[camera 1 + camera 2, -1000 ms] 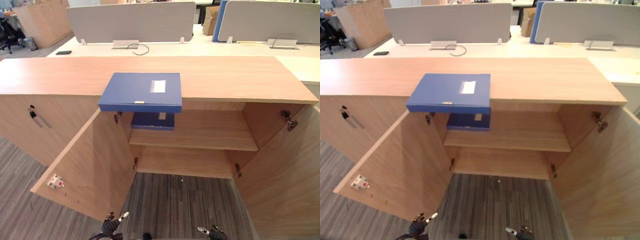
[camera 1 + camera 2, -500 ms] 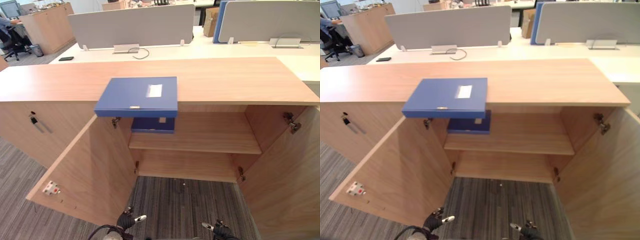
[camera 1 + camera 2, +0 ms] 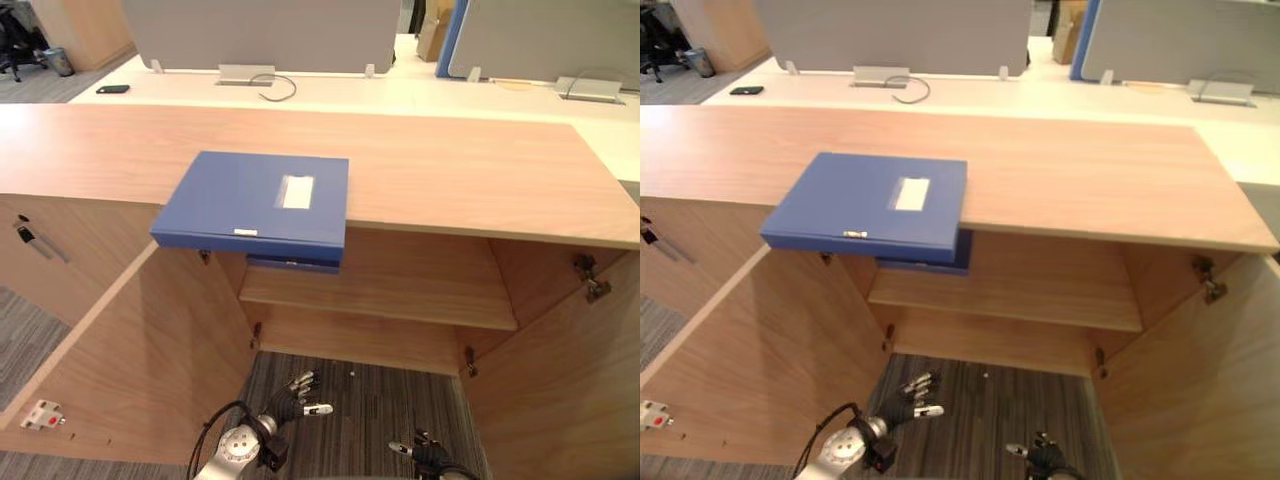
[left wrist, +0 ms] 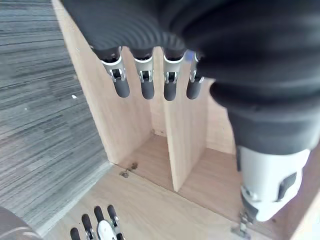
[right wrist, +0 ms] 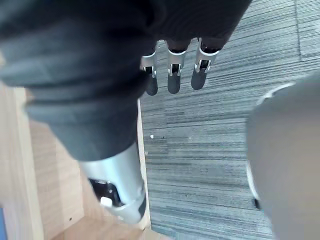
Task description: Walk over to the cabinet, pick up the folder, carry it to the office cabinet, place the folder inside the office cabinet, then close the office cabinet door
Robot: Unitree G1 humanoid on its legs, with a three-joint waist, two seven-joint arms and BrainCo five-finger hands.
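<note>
A blue folder (image 3: pixel 255 205) with a white label lies flat on the wooden cabinet top (image 3: pixel 450 170), its near edge overhanging the front. A second blue folder (image 3: pixel 295 264) rests on the shelf (image 3: pixel 400 300) just below it. Both cabinet doors stand wide open, the left door (image 3: pixel 120 350) and the right door (image 3: pixel 560 390). My left hand (image 3: pixel 297 393) hangs low in front of the opening, fingers (image 4: pixel 145 85) straight, holding nothing. My right hand (image 3: pixel 420 452) is lower and to the right, fingers (image 5: pixel 172 75) relaxed over the carpet and empty.
Grey desk dividers (image 3: pixel 260 30) stand on the white desks behind the cabinet, with a black phone (image 3: pixel 112 89) and a cable (image 3: pixel 275 88). A neighbouring cabinet door to the left carries a key (image 3: pixel 30 240). Grey carpet (image 3: pixel 360 400) lies between the open doors.
The camera has come closer and tipped down, so the cabinet looks larger. My left hand has risen further into view toward the cabinet opening. The folders have not moved.
</note>
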